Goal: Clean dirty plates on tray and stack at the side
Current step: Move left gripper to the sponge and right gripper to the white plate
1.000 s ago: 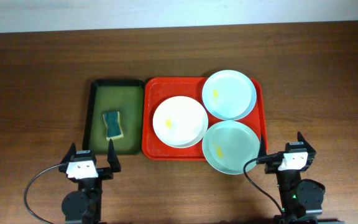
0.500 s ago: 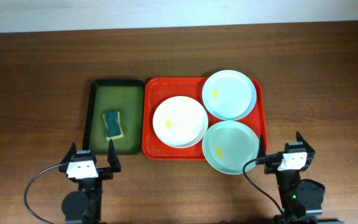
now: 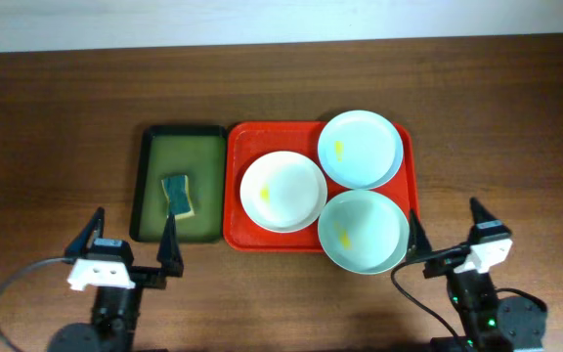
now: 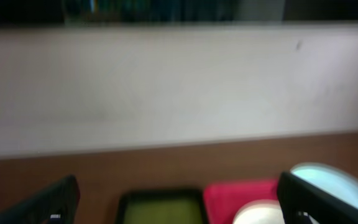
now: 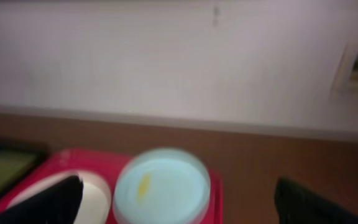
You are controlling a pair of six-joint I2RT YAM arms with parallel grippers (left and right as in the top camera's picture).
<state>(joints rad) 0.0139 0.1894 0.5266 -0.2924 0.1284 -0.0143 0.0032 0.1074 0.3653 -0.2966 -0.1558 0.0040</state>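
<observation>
The red tray [image 3: 245, 137] holds three dirty plates, each with a yellow smear: a white plate [image 3: 282, 191], a mint plate [image 3: 361, 148] at the back right and a mint plate [image 3: 364, 231] overhanging the tray's front edge. My left gripper [image 3: 132, 241] is open and empty near the front edge, in front of the green tray. My right gripper [image 3: 448, 230] is open and empty, to the right of the front mint plate. The right wrist view shows the back mint plate [image 5: 161, 185] and the white plate [image 5: 92, 190]. The left wrist view shows the red tray [image 4: 238, 193], blurred.
A dark green tray [image 3: 178, 183] lies left of the red tray and holds a teal and yellow sponge [image 3: 177, 196]. It also shows in the left wrist view [image 4: 160, 208]. A pale wall runs behind the table's far edge.
Both arms have lifted and turned a little, fingers spread wider in view. The plates, trays and sponge have not moved.
</observation>
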